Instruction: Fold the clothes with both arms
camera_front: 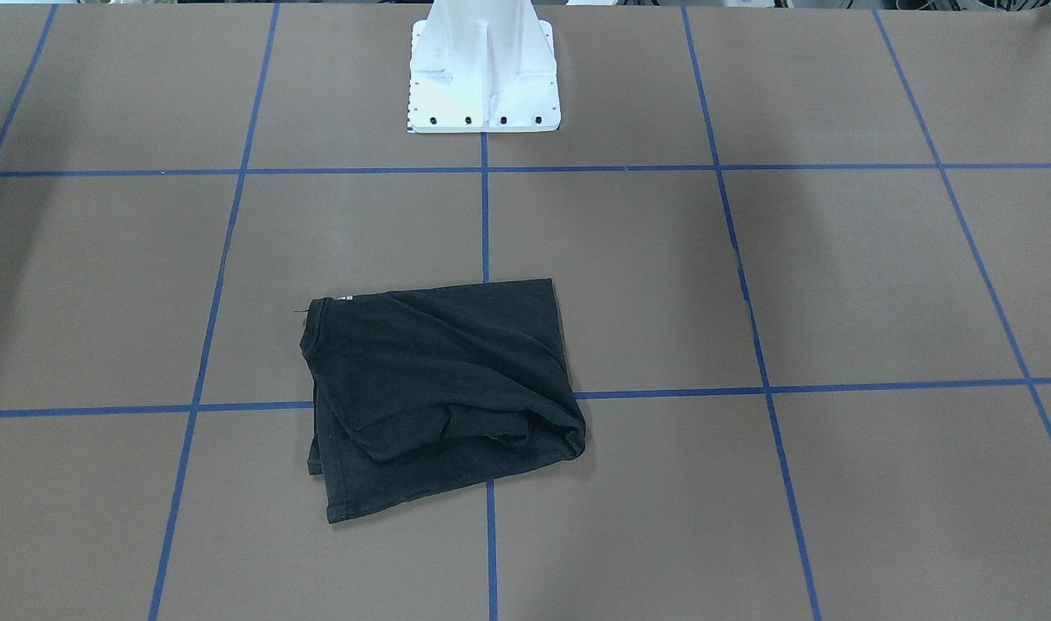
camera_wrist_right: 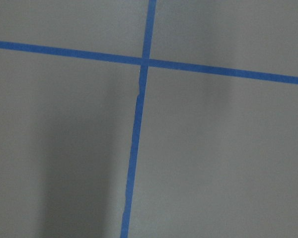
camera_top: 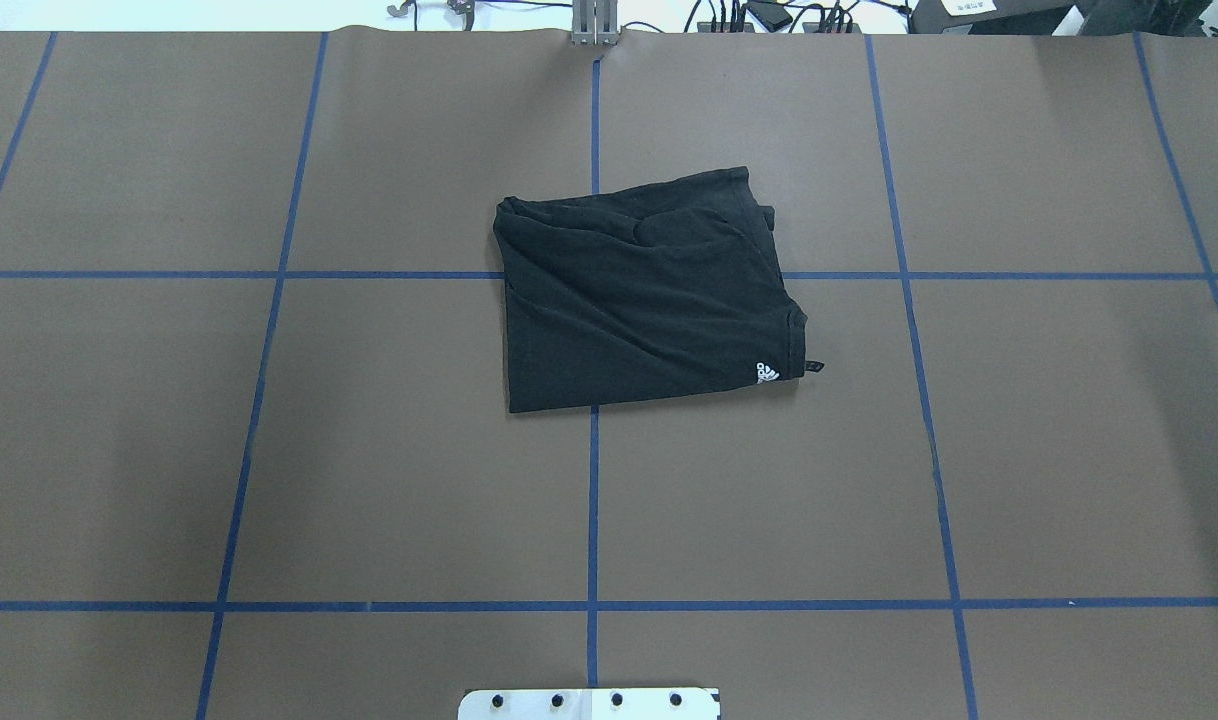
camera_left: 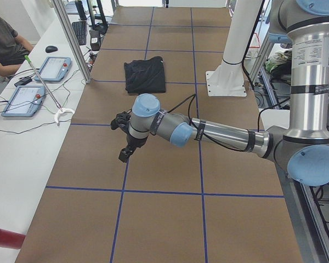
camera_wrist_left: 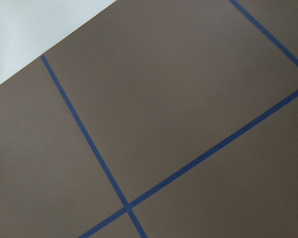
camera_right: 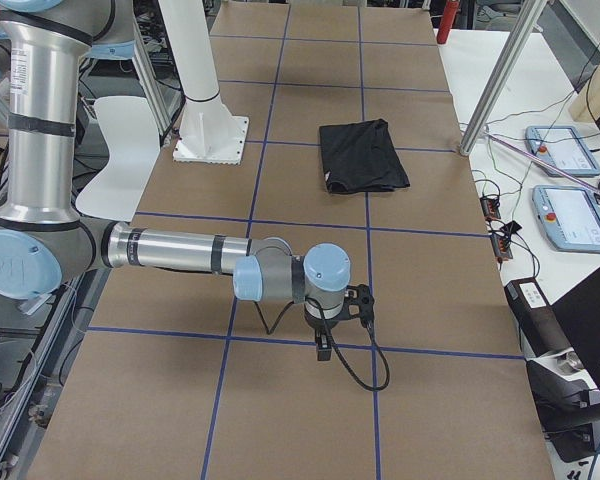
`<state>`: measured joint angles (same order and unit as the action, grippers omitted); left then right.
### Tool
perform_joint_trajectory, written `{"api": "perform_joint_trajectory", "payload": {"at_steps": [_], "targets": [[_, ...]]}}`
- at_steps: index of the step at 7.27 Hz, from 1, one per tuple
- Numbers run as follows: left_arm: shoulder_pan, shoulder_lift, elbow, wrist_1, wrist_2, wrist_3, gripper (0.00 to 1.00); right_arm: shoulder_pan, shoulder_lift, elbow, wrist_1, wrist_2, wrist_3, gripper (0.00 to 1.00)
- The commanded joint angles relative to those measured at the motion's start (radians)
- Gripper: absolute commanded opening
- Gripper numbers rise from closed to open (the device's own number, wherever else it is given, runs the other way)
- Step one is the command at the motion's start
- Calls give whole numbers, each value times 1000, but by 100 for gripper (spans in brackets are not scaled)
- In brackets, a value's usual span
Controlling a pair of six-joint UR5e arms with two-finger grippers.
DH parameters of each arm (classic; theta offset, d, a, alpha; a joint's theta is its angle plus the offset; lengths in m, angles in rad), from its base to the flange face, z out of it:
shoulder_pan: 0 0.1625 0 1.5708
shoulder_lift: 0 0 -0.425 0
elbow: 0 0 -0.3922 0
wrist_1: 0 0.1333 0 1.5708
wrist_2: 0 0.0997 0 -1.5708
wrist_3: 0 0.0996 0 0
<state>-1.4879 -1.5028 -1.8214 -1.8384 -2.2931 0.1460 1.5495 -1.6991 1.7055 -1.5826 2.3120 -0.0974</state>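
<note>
The clothes are one black T-shirt (camera_top: 639, 300), folded into a rumpled rectangle near the middle of the brown table, also seen in the front view (camera_front: 439, 388) and both side views (camera_left: 145, 74) (camera_right: 363, 155). A small white logo (camera_top: 767, 373) shows at one corner. Neither arm touches it. My left gripper (camera_left: 123, 152) hangs raised over bare table well short of the shirt, in the left side view only. My right gripper (camera_right: 324, 345) hangs likewise at the other end. Both are open. Both wrist views show only table and blue tape, plus a white surface past the table's edge in the left one.
The white base stand (camera_front: 482, 78) sits at the robot's edge of the table. Blue tape lines (camera_top: 593, 500) grid the brown surface. A person (camera_left: 3, 44) sits at a side bench with control tablets (camera_left: 24, 98) and cables. An aluminium post (camera_left: 71, 38) stands by the table edge.
</note>
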Motion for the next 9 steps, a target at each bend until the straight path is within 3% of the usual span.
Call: {"api": "perform_joint_trajectory", "payload": {"at_steps": [1, 4, 7, 9], "targets": [[-40, 12, 8, 96, -80, -3, 99, 26, 36, 164, -296, -6, -76, 100], [-40, 12, 28, 96, -71, -8, 99, 26, 47, 223, -339, -5, -58, 100], [-41, 12, 19, 97, -77, -8, 99, 26, 56, 218, -341, 3, -59, 100], [-58, 77, -71, 93, -71, -6, 99, 26, 47, 212, -330, 70, -56, 100]]}}
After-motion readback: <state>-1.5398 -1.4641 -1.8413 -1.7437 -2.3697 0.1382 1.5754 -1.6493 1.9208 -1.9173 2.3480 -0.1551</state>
